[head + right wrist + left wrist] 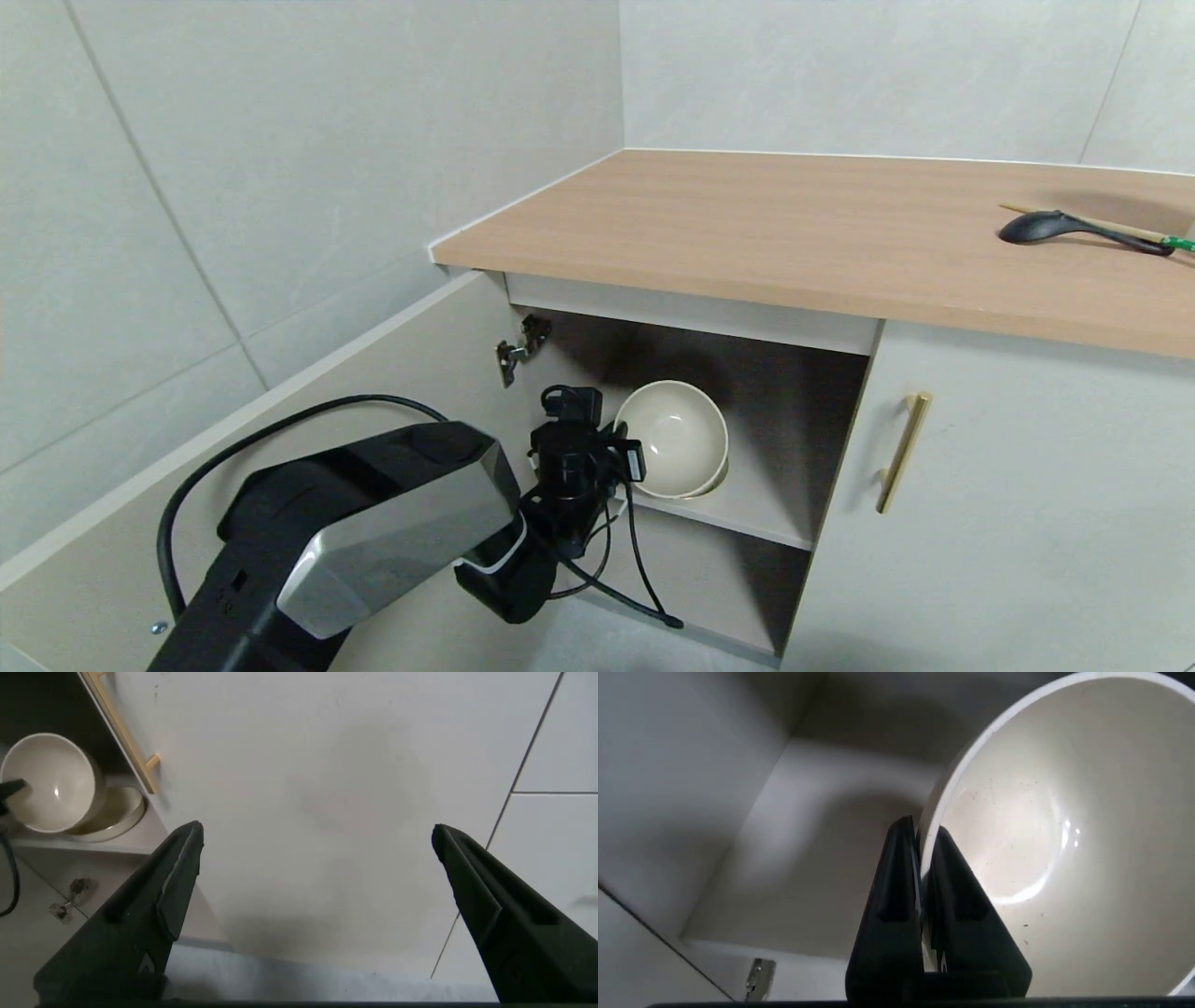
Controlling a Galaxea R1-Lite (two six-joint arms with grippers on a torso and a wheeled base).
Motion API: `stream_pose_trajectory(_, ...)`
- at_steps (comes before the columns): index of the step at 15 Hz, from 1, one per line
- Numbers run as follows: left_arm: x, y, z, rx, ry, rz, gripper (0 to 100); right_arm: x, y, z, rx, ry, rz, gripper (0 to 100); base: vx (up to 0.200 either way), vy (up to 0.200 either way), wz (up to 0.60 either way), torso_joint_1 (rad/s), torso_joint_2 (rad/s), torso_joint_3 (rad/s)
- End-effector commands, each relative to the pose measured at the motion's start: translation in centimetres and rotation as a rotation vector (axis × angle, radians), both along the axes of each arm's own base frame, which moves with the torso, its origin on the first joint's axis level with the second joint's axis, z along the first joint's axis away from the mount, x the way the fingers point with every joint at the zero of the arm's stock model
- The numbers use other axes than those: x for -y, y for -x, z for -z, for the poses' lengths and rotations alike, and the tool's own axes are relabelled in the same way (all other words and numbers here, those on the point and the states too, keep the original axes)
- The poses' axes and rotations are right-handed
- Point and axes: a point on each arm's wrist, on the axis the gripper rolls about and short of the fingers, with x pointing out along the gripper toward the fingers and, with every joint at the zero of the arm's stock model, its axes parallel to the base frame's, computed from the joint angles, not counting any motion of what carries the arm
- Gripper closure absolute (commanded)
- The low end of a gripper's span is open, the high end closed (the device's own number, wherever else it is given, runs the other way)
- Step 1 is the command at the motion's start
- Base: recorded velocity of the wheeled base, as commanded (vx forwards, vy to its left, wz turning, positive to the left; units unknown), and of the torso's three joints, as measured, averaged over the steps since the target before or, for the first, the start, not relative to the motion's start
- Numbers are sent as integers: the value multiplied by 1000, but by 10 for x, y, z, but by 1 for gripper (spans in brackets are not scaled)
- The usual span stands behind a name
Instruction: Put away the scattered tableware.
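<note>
Nearest, the left arm comes in from 7 o'clock of the head view, and the left gripper is inside the open cupboard. Its jaws are pinched narrow on the rim of a cream bowl. The left wrist view shows the gripper with one finger on each side of the bowl wall.

The bowl is just at 3 o'clock of the gripper, tilted with its mouth turned towards the camera. Its lower edge is in a second cream dish, which lies flat on the shelf.

The right gripper has its jaws spread wide and nothing between them. It faces the shut door, with the bowl and the dish off to one side.

In the head view the open door swings out towards 9 o'clock of the shelf, with its hinge at 10 o'clock of the gripper. The shut door is at 3 o'clock of the bowl and has a brass handle standing upright near its edge.

Above is the wooden counter. Far off at 2 o'clock of the view, a black spoon lies on the counter. A pale stick with a green tip lies touching it, and whether this is one chopstick or a pair cannot be told.
</note>
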Motion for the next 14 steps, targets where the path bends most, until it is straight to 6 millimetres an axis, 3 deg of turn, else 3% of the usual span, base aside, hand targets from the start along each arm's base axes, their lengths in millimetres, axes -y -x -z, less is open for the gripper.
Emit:
stream_pose_trajectory(1,4,-3,0,1,4,4,100,0,0,0,-3,0,-1,0,0,0,0,0,0,0)
stream_pose_trajectory(14,14,-7,17,-54,28,13,100,0,0,0,-3,2,-1,0,0,0,0,0,0,0)
